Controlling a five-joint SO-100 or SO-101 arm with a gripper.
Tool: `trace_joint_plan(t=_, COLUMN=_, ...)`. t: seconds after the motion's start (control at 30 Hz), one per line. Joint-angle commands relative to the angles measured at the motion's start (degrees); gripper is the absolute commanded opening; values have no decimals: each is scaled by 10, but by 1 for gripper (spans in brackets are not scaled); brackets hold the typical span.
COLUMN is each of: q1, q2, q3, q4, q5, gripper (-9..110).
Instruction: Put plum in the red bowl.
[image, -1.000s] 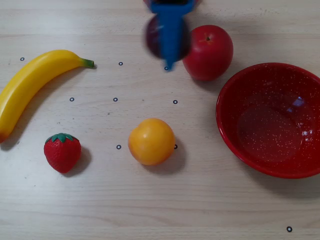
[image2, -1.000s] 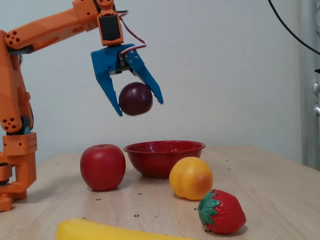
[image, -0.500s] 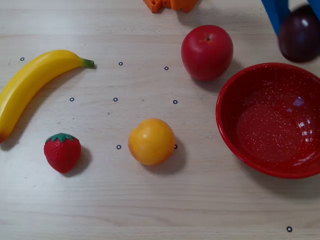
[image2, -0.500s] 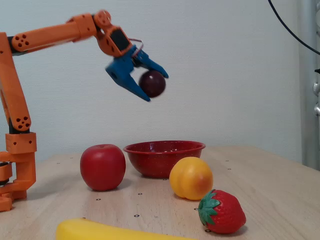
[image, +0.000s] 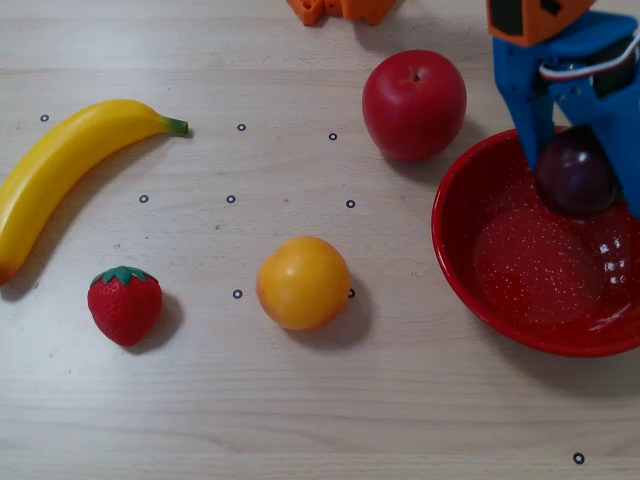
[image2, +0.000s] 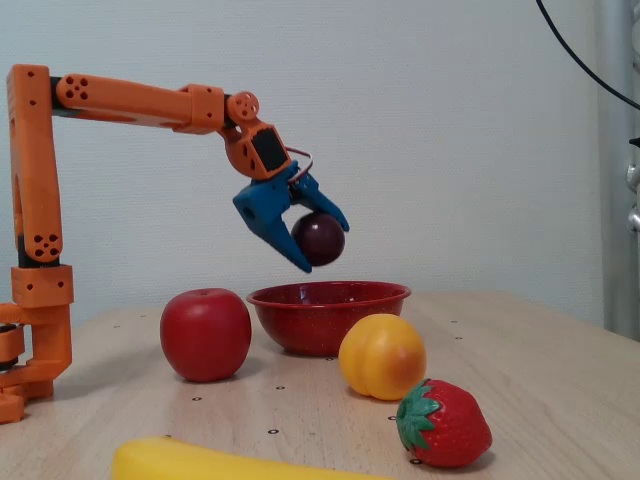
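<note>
1. Blue, two-fingered and angled downward, the end effector (image2: 312, 250) has its fingers closed around the plum (image2: 319, 239), which it holds in the air above the red bowl (image2: 329, 315); the fixed view shows clear space between the fruit and the bowl's rim.
2. From the overhead view the plum (image: 574, 179) sits over the bowl's 1 o'clock part, inside the outline of the rim, with a blue finger (image: 528, 122) on its left side.
3. As far as I can see, the red bowl (image: 470, 270) holds nothing; its glossy speckled floor lies bare under the held fruit.
4. Counting up: one bowl, one plum, one apple (image: 414, 105), one peach (image: 303, 283), one strawberry (image: 125, 304) and one banana (image: 62, 168).
5. On the table (image: 300, 410), overhead, the apple lies at about 10 o'clock from the bowl, just beside its rim; the peach is off at 9 o'clock, well apart; the strawberry lies further the same way, and the banana curves along the left edge.
6. Small, round and dark purple-maroon, the plum has a glossy skin with a faint highlight, and is plainly smaller than the apple and the peach.
7. An orange arm (image2: 130, 100) reaches across from its post at the left of the fixed view.
</note>
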Motion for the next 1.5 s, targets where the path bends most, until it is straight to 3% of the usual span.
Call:
trace_joint_plan(t=0.0, q1=-22, q2=18, q3=-18, q4=-20, q5=1, gripper=31)
trace_joint_plan(t=0.3, q1=-32, q2=-6, q3=15, q4=-19, q5=2, gripper=47)
trace_joint_plan(t=0.43, q1=-38, q2=1, q3=11, q4=-18, q5=-4, gripper=47)
trace_joint_plan(t=0.83, q1=-80, q2=130, q3=-72, q4=61, q5=-56, gripper=22)
trace_joint_plan(t=1.07, q1=-128, q2=258, q3=-60, q4=122, q5=-71, gripper=1)
trace_joint_plan(t=1.2, q1=-173, q2=336, q3=11, q4=123, q5=-70, gripper=0)
trace_joint_plan(t=1.47, q1=-262, q2=518, q3=299, q4=-35, q5=-44, gripper=0)
